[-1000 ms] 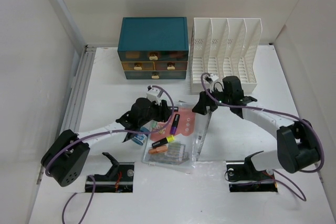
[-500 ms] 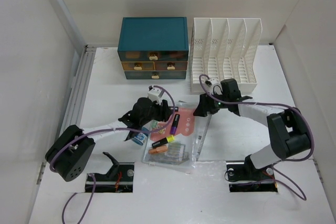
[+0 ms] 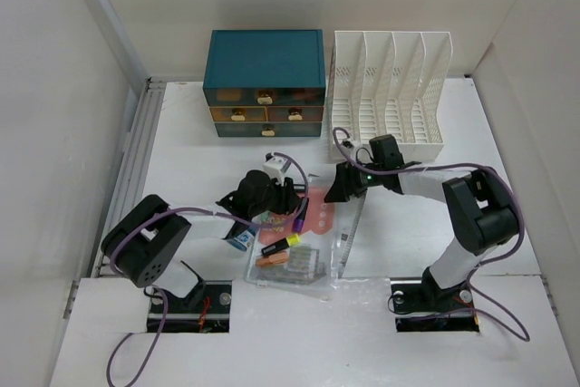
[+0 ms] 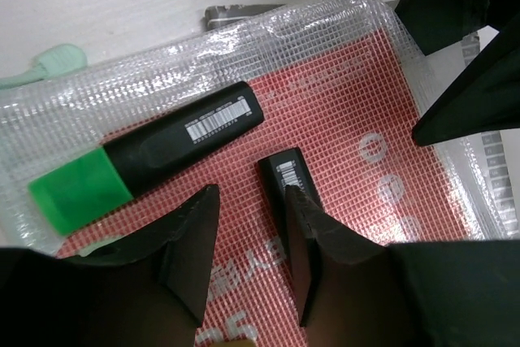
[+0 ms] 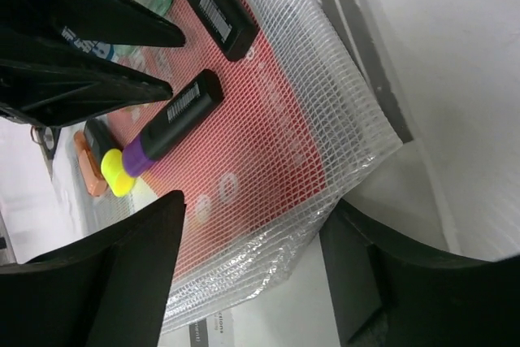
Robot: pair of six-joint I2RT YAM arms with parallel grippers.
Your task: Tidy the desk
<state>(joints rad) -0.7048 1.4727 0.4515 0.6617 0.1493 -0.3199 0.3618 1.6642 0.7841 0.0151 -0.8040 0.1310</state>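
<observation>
White table [image 3: 181,151] — pouch [image 3: 343,235], drawers [image 3: 265,70], rack [image 3: 390,88], perhaps eraser [image 3: 240,240]

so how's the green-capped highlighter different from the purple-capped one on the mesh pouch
The green-capped highlighter has a green cap, the purple-capped highlighter a purple one. They lie roughly crosswise to each other. The green one lies clear of the left gripper; the purple one's black end reaches one fingertip. Both have black barcoded barrels and lie on the mesh pouch.

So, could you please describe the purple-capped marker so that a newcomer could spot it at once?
In front of the teal drawer unit, a clear mesh pouch with a red insert lies on the table. The purple-capped marker lies on the red part, by the left gripper. Its black-bodied neighbours are the green-capped marker and the yellow-capped marker.
</observation>
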